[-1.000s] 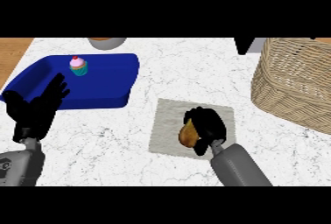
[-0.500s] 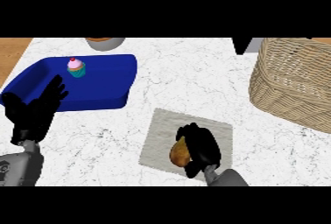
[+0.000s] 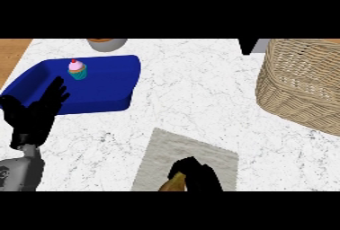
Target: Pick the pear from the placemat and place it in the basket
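The brownish-yellow pear (image 3: pixel 171 186) shows only as a small patch at the bottom edge, over the grey placemat (image 3: pixel 166 155). My right hand (image 3: pixel 196 177) is curled round it from the right, hiding most of it. The wicker basket (image 3: pixel 302 84) stands at the right, well away from the hand. My left hand (image 3: pixel 36 115) rests open at the left, fingers up, in front of the blue tray.
A blue tray (image 3: pixel 109 90) at the upper left holds a pink-frosted cupcake (image 3: pixel 77 69). A grey bowl (image 3: pixel 106 43) sits at the counter's back edge, a dark object (image 3: pixel 248 45) beside the basket. White marble counter lies between placemat and basket.
The placemat and right hand with the pear have moved and now sit lower in the picture, partly cut off at the bottom. The left hand stays still.
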Robot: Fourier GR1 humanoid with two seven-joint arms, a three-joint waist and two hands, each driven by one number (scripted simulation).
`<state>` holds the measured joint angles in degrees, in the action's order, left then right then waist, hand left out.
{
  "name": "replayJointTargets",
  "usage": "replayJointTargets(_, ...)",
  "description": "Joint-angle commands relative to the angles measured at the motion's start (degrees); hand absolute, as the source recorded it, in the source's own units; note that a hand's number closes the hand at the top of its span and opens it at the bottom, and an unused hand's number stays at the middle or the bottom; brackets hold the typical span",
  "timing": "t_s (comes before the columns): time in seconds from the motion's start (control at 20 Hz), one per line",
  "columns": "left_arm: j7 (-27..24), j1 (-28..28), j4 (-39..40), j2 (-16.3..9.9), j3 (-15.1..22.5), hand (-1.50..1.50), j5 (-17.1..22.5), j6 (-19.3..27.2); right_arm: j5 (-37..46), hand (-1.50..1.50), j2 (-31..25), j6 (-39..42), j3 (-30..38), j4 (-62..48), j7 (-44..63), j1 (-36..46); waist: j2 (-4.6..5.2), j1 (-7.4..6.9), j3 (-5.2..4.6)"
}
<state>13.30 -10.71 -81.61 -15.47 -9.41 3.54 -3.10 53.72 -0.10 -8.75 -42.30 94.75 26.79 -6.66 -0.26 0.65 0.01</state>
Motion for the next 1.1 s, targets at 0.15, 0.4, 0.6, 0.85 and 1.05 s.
replayJointTargets(0.15, -1.15, -0.56, 1.45, 0.28, -0.27, 0.00, -0.66, 0.59, 0.90, 1.50, 0.09, -13.26, -8.13, 15.94, -2.75, -5.52, -0.05, 0.40, -0.01)
replayJointTargets(0.4, -1.85, -0.84, 2.48, 0.56, -0.26, 0.00, -0.53, 0.16, 8.26, 1.50, 0.07, -9.75, -7.78, 26.03, 9.66, -1.04, -0.01, 0.35, -0.11)
replayJointTargets(0.6, 0.56, -2.08, 1.35, 0.50, -0.30, 0.00, -0.51, 0.92, 11.85, 1.50, -0.02, -5.21, -4.01, 29.74, 14.79, 2.09, -0.05, 0.39, -0.11)
replayJointTargets(0.85, 0.61, 1.34, -3.25, 1.55, 1.48, 0.00, -1.36, 0.93, 14.38, 1.50, -0.04, 5.12, 0.93, 36.67, 24.38, 10.55, 0.02, -0.86, -0.08)
replayJointTargets(1.05, 1.57, -0.94, -0.19, 0.29, -0.31, 0.00, 0.28, -0.49, 9.76, 1.50, 0.05, 12.96, 11.76, 37.40, 30.91, 23.91, 0.32, -1.16, -0.08)
